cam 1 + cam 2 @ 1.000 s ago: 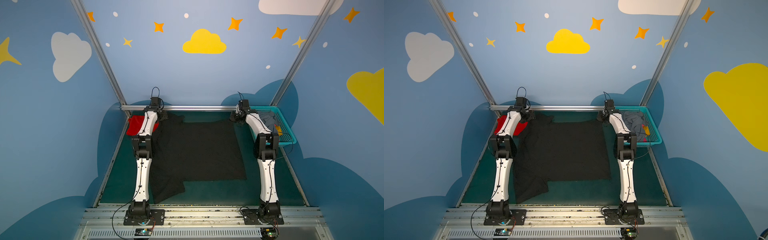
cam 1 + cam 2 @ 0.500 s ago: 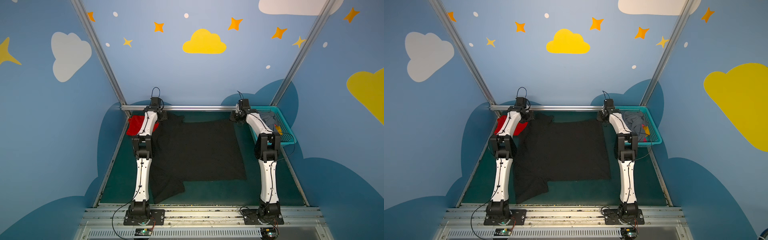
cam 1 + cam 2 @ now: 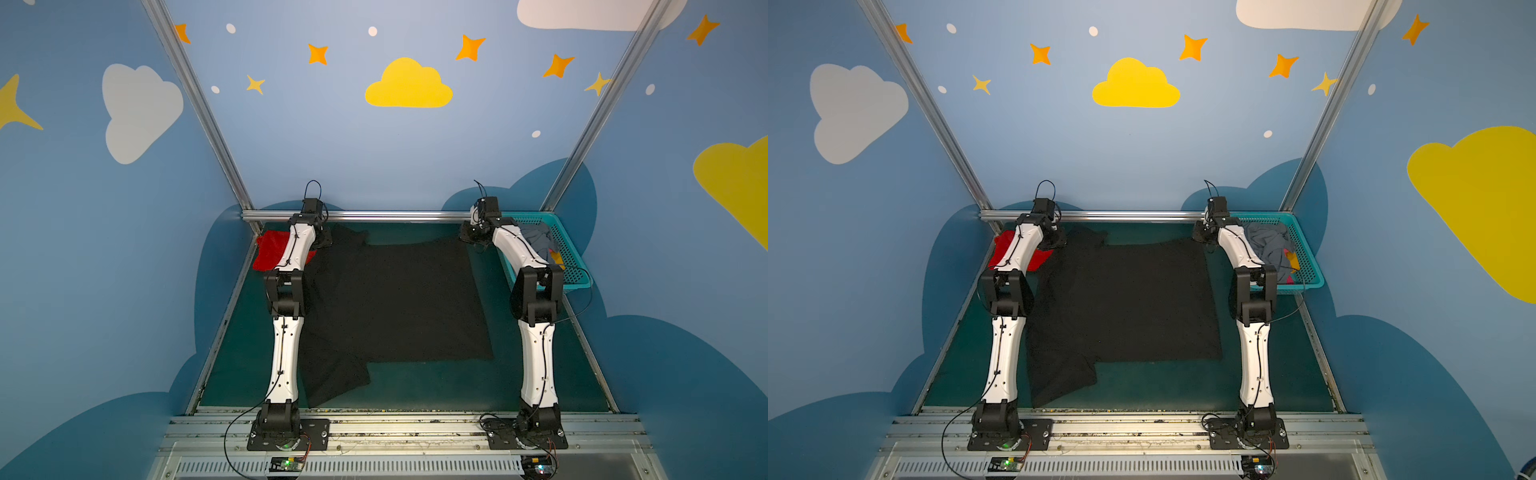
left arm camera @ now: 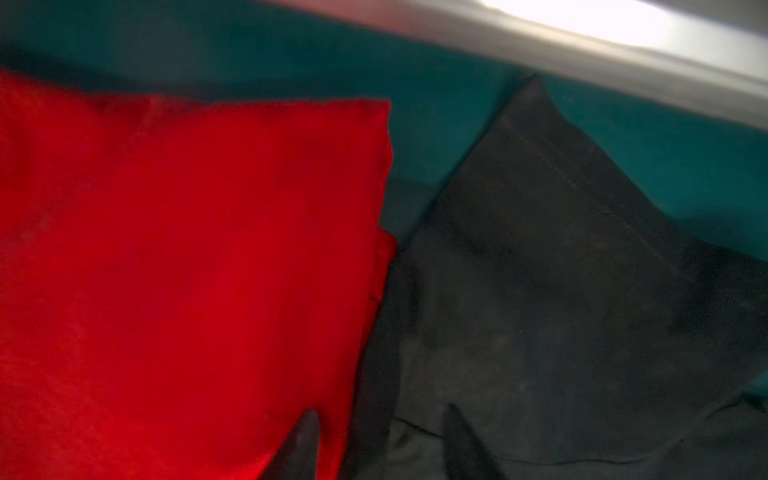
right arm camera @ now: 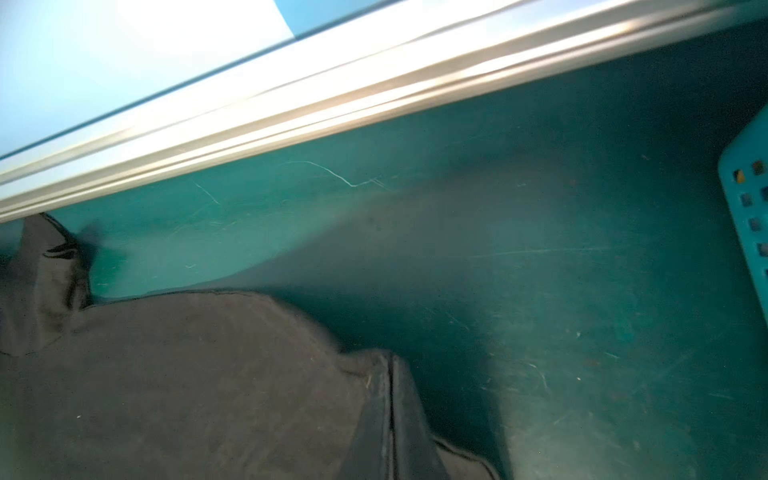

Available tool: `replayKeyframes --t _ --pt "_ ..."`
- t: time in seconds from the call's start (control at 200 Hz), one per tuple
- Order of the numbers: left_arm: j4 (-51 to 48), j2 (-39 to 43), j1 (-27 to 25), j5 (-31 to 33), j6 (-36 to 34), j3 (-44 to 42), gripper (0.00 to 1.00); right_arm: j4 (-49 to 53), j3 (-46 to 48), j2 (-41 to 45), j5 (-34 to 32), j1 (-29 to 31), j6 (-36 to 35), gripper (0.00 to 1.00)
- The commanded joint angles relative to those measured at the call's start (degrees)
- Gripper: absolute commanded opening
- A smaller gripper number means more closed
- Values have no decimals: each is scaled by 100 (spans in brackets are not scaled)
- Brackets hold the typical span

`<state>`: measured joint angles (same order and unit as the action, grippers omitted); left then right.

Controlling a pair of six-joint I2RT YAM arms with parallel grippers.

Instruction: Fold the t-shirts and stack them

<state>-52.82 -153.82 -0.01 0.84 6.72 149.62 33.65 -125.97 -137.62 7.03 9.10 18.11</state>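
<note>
T-shirts are lying by the rear rail: the black t-shirt is stretching flat across the worktop before it, and the red t-shirt is sitting folded at its left end. Your right gripper is seemingly clenching its jaws on the black corner nearest the rail. Your left gripper is holding its jaws apart where red meets black. You are setting up the first fold, I judge; next, catch black cloth only.
</note>
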Motion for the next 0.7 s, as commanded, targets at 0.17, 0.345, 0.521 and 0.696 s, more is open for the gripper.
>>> replayKeyframes --t 0.17,0.345,0.521,0.696 --pt "-167 -71 19 5 39 -46 29 -11 159 368 62 30 -70 0" --pt "-168 42 24 -29 74 -63 24 -14 161 376 92 30 -69 0" --pt "-80 128 20 -81 119 -73 18 -20 209 411 142 31 -90 0" --pt "-127 147 21 -62 100 -73 7 -26 291 484 176 31 -136 0"
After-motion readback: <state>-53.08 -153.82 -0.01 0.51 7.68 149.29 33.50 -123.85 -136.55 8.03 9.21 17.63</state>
